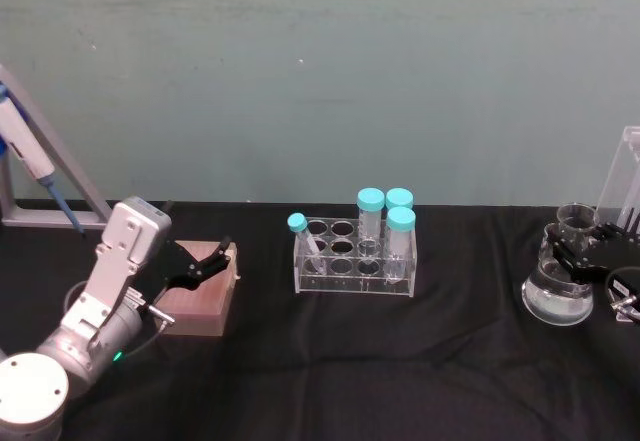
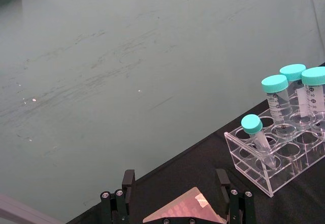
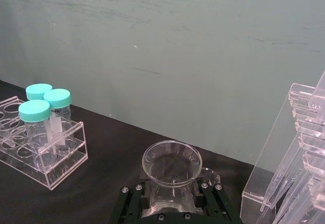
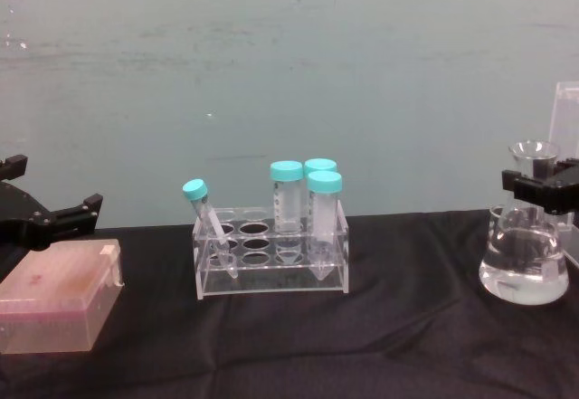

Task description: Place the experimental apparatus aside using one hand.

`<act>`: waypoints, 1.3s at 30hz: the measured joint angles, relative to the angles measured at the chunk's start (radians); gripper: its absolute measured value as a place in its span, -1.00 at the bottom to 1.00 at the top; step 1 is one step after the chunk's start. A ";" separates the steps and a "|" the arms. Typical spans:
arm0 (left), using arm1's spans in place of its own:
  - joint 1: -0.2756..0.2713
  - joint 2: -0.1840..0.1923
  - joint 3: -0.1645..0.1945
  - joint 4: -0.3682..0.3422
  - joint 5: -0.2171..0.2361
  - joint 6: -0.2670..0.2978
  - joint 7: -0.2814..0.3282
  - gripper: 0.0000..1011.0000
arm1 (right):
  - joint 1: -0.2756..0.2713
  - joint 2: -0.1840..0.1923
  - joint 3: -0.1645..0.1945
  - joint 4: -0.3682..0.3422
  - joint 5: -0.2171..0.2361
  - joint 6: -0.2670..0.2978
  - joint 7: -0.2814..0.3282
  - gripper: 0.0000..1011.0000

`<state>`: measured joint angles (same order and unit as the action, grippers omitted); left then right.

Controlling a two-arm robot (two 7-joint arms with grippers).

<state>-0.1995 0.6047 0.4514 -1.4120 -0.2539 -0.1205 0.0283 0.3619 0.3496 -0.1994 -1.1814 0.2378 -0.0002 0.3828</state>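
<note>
Conical flask (image 4: 524, 263) gripped at the neck by right gripper (image 4: 541, 186), right of tube rack (image 4: 271, 252).
Clear acrylic rack behind flask, cut off. Left gripper (image 4: 45, 218) spread wide over pink box (image 4: 54, 308).

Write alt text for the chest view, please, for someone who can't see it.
At the right edge, the right gripper clasps the neck of a conical flask of clear liquid on a black table. A clear rack of teal-capped tubes stands mid-table; the left gripper hangs open above a pink box.
</note>
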 joint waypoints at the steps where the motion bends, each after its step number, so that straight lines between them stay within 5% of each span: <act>1: 0.000 0.000 0.000 0.000 0.000 0.000 0.000 0.98 | 0.000 0.000 0.000 0.000 0.000 0.000 0.000 -0.11; 16: 0.000 0.000 0.000 0.000 0.000 0.000 0.000 0.98 | -0.001 0.000 0.001 -0.002 -0.002 0.002 -0.002 -0.06; 32: 0.000 0.000 0.000 0.000 0.000 0.000 0.000 0.98 | -0.002 0.000 0.001 -0.002 -0.003 0.003 -0.002 0.91; 39: 0.000 0.000 0.000 0.000 0.000 0.000 0.000 0.98 | -0.002 0.000 0.001 -0.002 -0.003 0.002 -0.002 0.98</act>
<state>-0.1995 0.6047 0.4514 -1.4120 -0.2539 -0.1205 0.0283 0.3600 0.3496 -0.1989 -1.1838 0.2349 0.0022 0.3808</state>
